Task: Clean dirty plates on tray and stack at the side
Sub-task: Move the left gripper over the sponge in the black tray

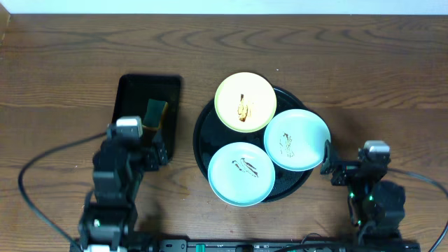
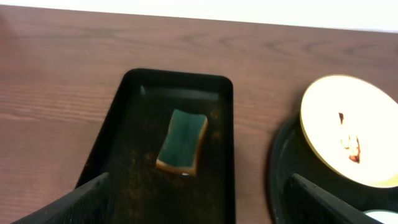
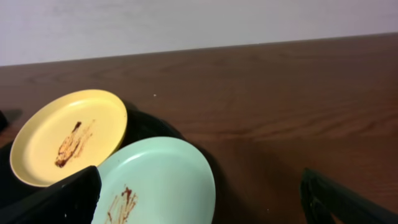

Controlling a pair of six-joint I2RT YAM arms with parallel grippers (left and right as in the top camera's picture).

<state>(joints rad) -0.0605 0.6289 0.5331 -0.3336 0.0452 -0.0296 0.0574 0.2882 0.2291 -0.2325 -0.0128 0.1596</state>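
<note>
Where the plates lie: all three sit on the round black tray [image 1: 203, 133], crowded so that each one overhangs its raised rim.
Yellow plate [image 1: 245, 102]: pale and shallow, at the tray's far side, with a brown smear at its centre.
Right mint plate [image 1: 297, 139]: pale mint-blue, with thin brown streaks in the middle; its edge meets the yellow plate's.
Near mint plate [image 1: 242, 173]: same colour, with dark streaks at the centre; it touches the right mint plate.
Tray: glossy, in the middle of the brown wood-grain desk [image 1: 70, 56].
Left fingers [image 2: 74, 202]: spread wide and holding nothing, above the near end of the small rectangular tray [image 1: 133, 94].
Sponge [image 1: 155, 110]: green top and tan underside, lying alone in the rectangular tray, apart from the fingers.
Right fingers [image 3: 59, 199]: spread wide and empty, just beside the right mint plate.
Cut off: the right wrist view loses the mint plate's lower part behind a finger and the frame edge; the left wrist view shows only part of the yellow plate and round tray.
Hard to tell: which plate lies over which where the rims meet.
</note>
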